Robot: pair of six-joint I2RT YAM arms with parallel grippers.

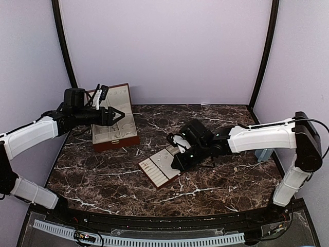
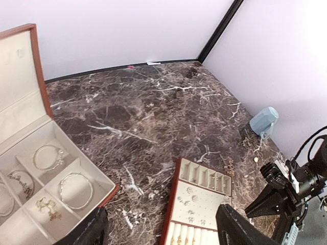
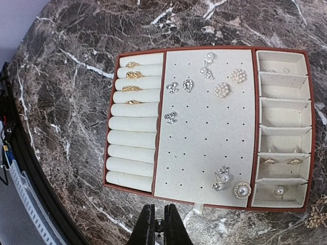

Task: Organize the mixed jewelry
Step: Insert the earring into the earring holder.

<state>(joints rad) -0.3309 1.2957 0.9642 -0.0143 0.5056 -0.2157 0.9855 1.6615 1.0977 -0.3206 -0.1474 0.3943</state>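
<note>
The mixed jewelry lies partly sorted in the cream slotted tray (image 3: 209, 122): gold rings (image 3: 134, 75) on the rolls, sparkly and pearl studs (image 3: 222, 90) on the pin field, small pieces in the side slots. Loose chains (image 2: 228, 166) lie on the marble beside the tray (image 2: 200, 201). My right gripper (image 3: 159, 227) hangs just off the tray's near edge, shut on a tiny dark-silvery piece between its tips. My left gripper (image 2: 161, 222) is open, held above the table between the reddish-brown box (image 2: 51, 168) and the tray. In the top view it (image 1: 118, 114) hovers over the box (image 1: 114, 135).
The open box holds several silvery bracelets (image 2: 76, 190) in its cream compartments, lid (image 2: 18, 76) standing up. A pale blue object (image 2: 264, 121) sits by the right wall, with more small loose pieces (image 2: 255, 160) near it. A gold chain bit (image 3: 317, 217) lies off the tray's corner.
</note>
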